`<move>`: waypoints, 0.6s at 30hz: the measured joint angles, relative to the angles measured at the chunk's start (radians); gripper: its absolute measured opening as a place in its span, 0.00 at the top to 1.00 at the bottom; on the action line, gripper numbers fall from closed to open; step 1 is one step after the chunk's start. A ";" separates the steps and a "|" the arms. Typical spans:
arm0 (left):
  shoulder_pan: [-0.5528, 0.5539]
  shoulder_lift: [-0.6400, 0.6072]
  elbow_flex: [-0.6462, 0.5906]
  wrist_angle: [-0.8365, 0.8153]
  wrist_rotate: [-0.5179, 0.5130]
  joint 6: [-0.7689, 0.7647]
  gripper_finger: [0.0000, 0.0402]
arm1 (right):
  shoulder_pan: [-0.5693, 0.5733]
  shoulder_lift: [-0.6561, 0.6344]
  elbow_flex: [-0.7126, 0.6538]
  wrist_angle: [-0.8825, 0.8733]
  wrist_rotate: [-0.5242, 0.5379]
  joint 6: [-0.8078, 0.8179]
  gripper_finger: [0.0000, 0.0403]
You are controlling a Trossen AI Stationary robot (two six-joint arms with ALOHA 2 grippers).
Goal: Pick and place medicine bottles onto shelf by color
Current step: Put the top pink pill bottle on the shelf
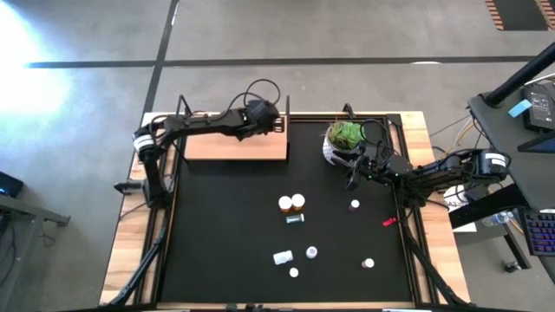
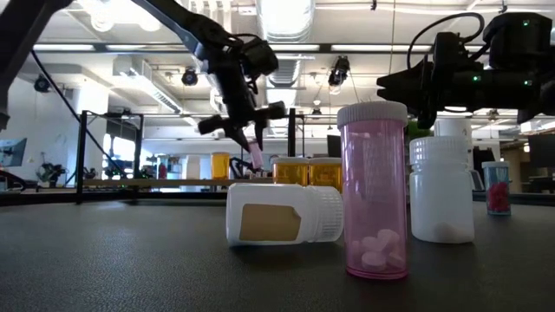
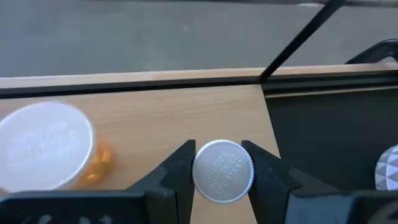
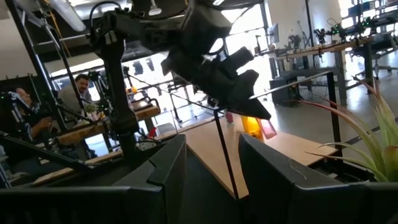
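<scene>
My left gripper (image 1: 264,114) hovers over the far right part of the light-wood shelf (image 1: 227,147), shut on a pink medicine bottle (image 2: 257,156) with a white cap. An orange bottle (image 3: 50,155) stands on the shelf beside it. Several more bottles lie or stand on the black mat: a white and an orange one (image 1: 291,203), a pink one (image 1: 355,205), and a white one on its side (image 1: 283,256). My right gripper (image 1: 354,178) waits open near the plant pot, with nothing between its fingers. My left gripper pinches the pink bottle just under its white cap (image 3: 222,171), one finger (image 3: 177,171) on each side. The fingers slant down from the table's left. The pink body (image 4: 267,129) sticks out below them, tilted and lifted clear of the shelf.
A white pot with a green plant (image 1: 342,139) stands at the mat's far right. A small red object (image 1: 389,222) lies near the right edge. Thin black posts (image 3: 298,43) rise at the shelf's corners. People (image 4: 81,87) sit in the room beyond the table.
</scene>
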 joint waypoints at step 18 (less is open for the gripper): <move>0.056 0.107 0.144 -0.157 0.136 0.360 0.74 | 0.000 0.000 0.000 -0.006 0.000 0.000 0.65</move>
